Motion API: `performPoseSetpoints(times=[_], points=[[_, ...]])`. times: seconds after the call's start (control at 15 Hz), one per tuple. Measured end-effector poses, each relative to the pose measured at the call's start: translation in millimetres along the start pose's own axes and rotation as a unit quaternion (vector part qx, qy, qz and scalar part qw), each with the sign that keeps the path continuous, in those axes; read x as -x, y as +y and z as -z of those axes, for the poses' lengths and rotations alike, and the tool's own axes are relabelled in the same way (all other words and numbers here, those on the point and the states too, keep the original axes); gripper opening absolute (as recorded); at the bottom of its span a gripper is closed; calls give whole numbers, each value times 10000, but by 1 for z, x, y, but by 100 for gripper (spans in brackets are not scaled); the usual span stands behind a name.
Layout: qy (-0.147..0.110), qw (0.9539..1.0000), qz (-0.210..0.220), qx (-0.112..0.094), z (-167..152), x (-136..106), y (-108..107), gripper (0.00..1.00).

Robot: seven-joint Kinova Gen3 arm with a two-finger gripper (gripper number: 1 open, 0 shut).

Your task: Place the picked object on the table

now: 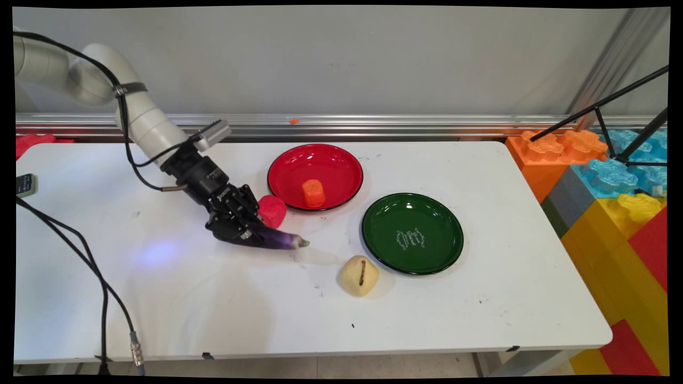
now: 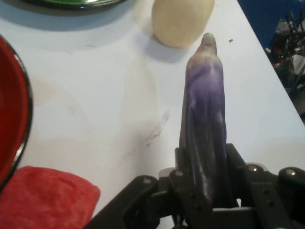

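Nearest the camera on the white desk (image 1: 213, 309) lies one pale yellow potato-like lump (image 1: 359, 275) with a dark slit along its top, just beside the near rim of the green plate. A little farther in, the gripper (image 1: 251, 234) has its jaws closed on the thick end of one purple eggplant (image 1: 283, 241); the hand view shows the eggplant (image 2: 205, 129) running straight out from between the jaws, its small greenish tip pointing toward the yellow lump (image 2: 182, 19), and it sits low over the desk, though whether it touches the surface cannot be told. The eggplant looks like a light toy of rubbery or plastic make, glossy and tapering, so it probably gives a little under pressure and could slide out toward its thin end; the thick rear part, where the jaws now sit, seems the safest place to hold it. Just behind the gripper, one red knobbly piece (image 1: 272, 211) rests on the desk, near the red plate's rim. Farther back are two plates: one green plate (image 1: 384, 250), bare except for pale lettering, and one red plate (image 1: 283, 170) carrying one orange piece (image 1: 313, 193). Beyond the desk's right end stands a stack of large coloured blocks (image 1: 613, 213).
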Motion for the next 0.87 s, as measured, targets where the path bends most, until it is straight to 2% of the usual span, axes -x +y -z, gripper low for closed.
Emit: performPoseSetpoints(times=[0.33, 0.4, 0.87], points=[[-38, 9999, -80, 89, -13, 5, 3, 0], [-40, 9999, -93, 93, -15, 5, 3, 100], [-49, 9998, -167, 124, -20, 9, 4, 100]])
